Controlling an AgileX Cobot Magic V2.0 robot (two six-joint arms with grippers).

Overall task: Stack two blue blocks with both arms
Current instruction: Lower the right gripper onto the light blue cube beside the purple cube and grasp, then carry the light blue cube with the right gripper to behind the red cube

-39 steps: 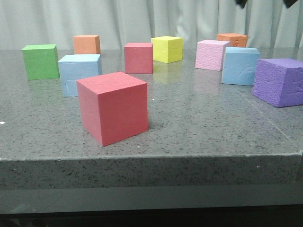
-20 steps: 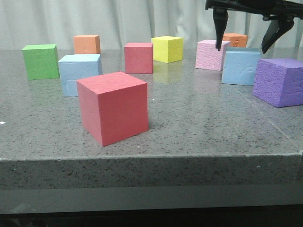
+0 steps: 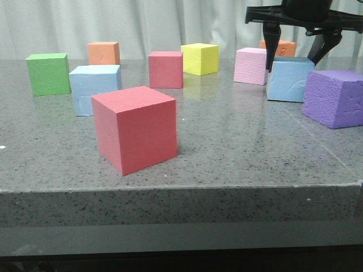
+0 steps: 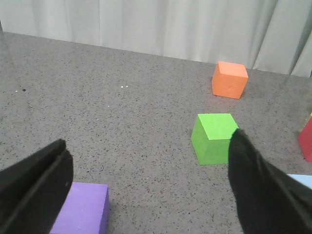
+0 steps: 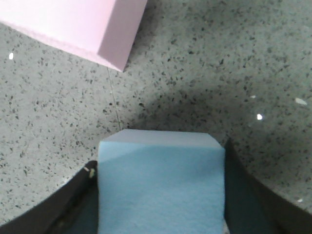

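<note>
The right tool point(image 3: 299, 50) has closed on the far-right blue block point(image 3: 289, 79) on the tabletop point(image 3: 238, 141), fingers pressed against either side. The left tool point(image 4: 146, 190) is open, holding nothing; the other blue block point(image 3: 95, 89) sits far-left. The risk, I judge — an off-centre squeeze twisting the foam, or nudging the purple cube point(image 3: 334, 97) just beside it.
</note>
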